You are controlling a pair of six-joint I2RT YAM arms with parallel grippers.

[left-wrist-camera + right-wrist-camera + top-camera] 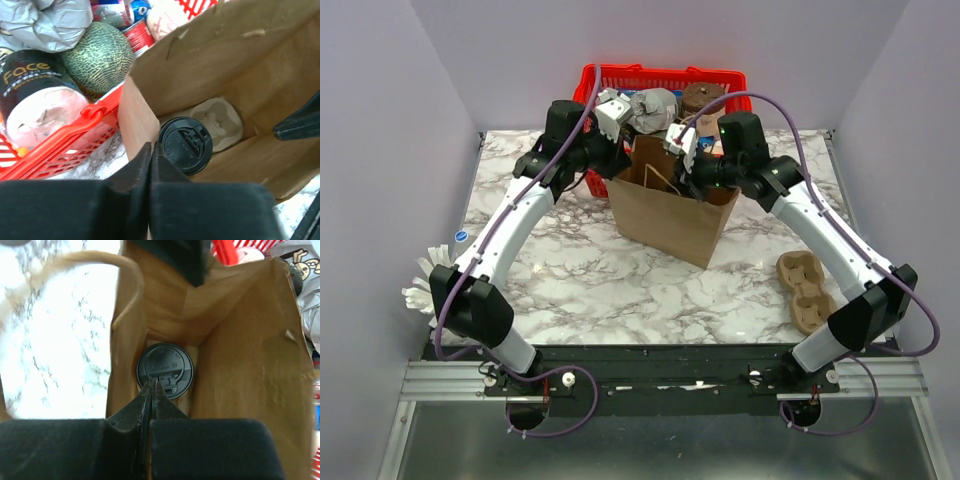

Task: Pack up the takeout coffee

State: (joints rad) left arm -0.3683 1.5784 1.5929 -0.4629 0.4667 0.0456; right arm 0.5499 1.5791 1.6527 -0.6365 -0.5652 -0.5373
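Finding 1: the takeout coffee (185,145) stands in the paper bag (665,215), in one well of a pulp cup carrier (217,120). It lies directly below both sets of fingertips and touches neither.

Finding 2: the cup is upright, its long axis vertical and its black lid facing the bag mouth.

Finding 3: the left gripper (150,150) is clamped on the bag's rim corner. The right gripper (151,385) has its jaws pressed together at the rim; whether it nips paper cannot be told.
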